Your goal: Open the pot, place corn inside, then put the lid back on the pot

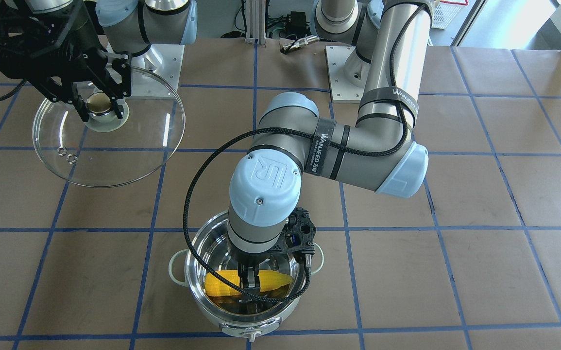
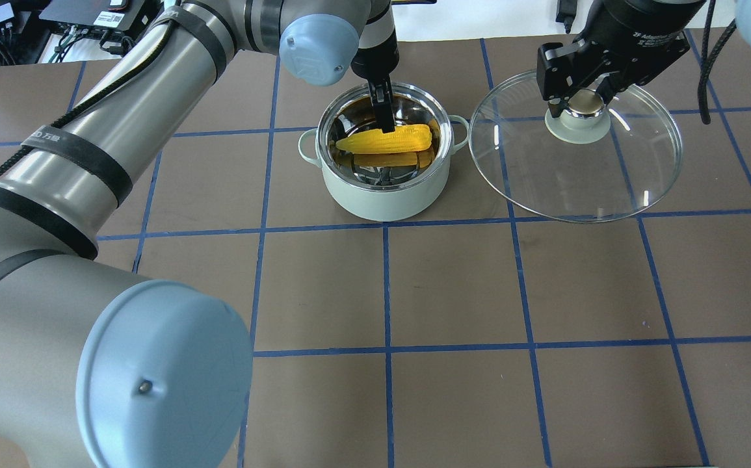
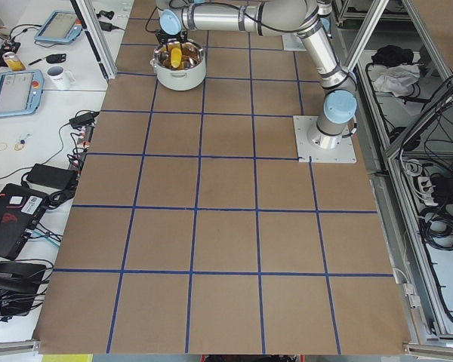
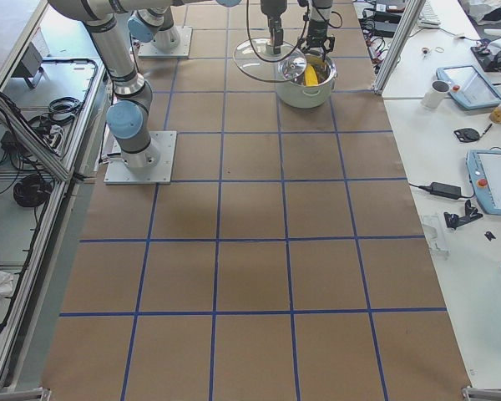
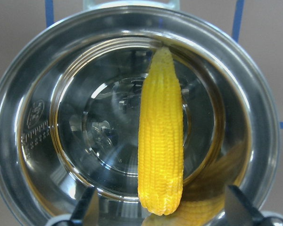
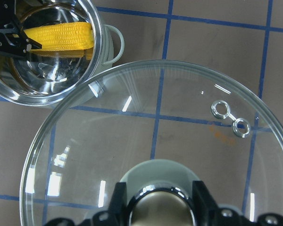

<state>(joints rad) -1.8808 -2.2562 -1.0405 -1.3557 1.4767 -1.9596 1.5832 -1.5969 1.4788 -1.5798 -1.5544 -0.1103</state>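
The pale grey-green pot [image 2: 382,201] stands without its lid, steel inside showing. The yellow corn [image 2: 388,138] lies across its inside, its tip pointing away in the left wrist view. My left gripper [image 2: 383,117] is above the pot, open; in the left wrist view its fingers [image 5: 87,207] stand wide apart on either side of the corn [image 5: 161,141] without touching it. To the pot's right, my right gripper [image 2: 583,104] is shut on the beige knob of the glass lid [image 2: 577,175], held level above the table beside the pot.
Brown table covering with a blue tape grid [image 2: 388,292] runs all around. The lid's rim [image 6: 99,89] sits well above the pot's side handle [image 6: 117,42]. The arm bases [image 1: 348,73] stand at the robot's side of the table.
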